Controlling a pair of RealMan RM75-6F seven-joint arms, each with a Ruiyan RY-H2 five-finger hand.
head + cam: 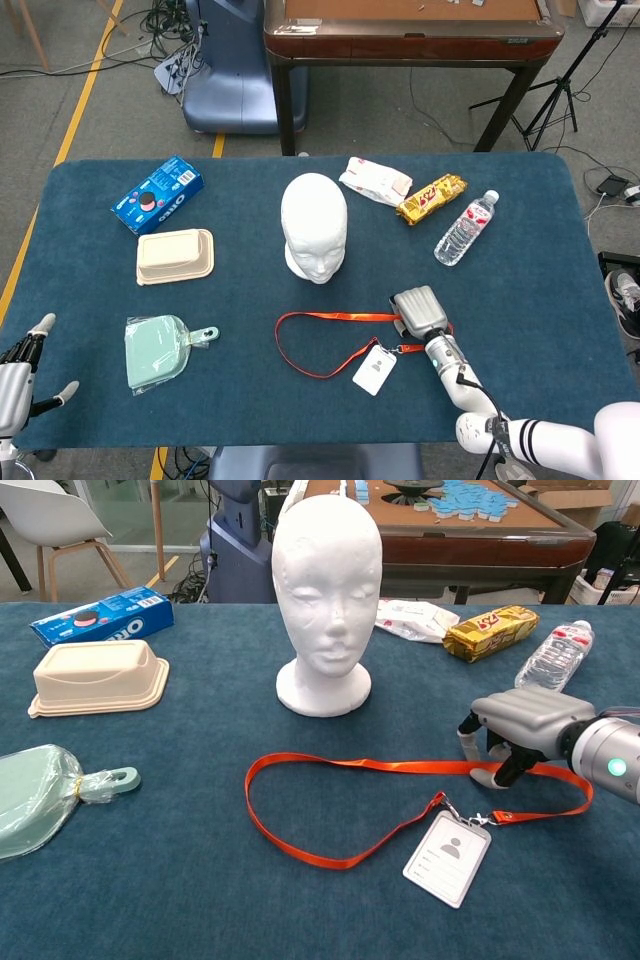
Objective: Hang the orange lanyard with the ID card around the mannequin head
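While right hand (522,720) arches palm-down, fingers (484,773) touching orange lanyard (330,763), not gripping, left hand (14,368) spread open.

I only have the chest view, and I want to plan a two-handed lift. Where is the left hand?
Observer: The left hand is at the near left corner of the table, fingers apart, holding nothing.
Operator: Does anything lie between it and the lanyard?
Observer: Yes. The green bagged item, which your view crops, lies whole on the table between the left hand and the lanyard.
Operator: And the right hand from above?
Observer: The back of the right hand covers the strap near its right bend, so the grip is hidden.
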